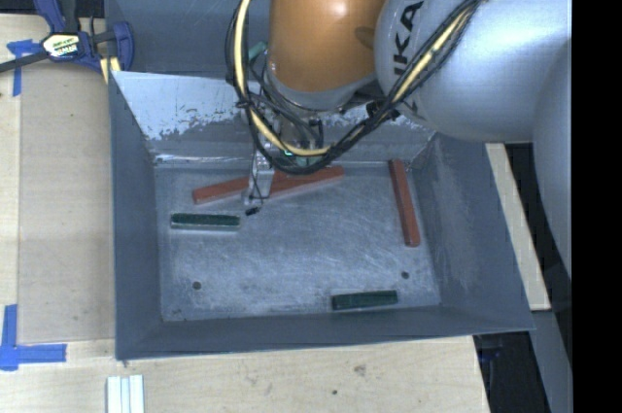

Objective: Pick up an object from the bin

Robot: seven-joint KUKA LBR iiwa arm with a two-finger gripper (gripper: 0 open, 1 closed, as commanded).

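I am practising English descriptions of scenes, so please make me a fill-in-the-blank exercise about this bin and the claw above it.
1. The claw is above a long stick whose colour is ____.
2. The bin holds ____ dark green bars.
3. A second stick of the first one's colour lies by the bin's wall on the view's ____ side.

Missing words: red-brown; two; right.

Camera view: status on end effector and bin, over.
End effector low over red-brown bar, back of bin. Dark green bar close by, view's left. Nothing lying on the bar.
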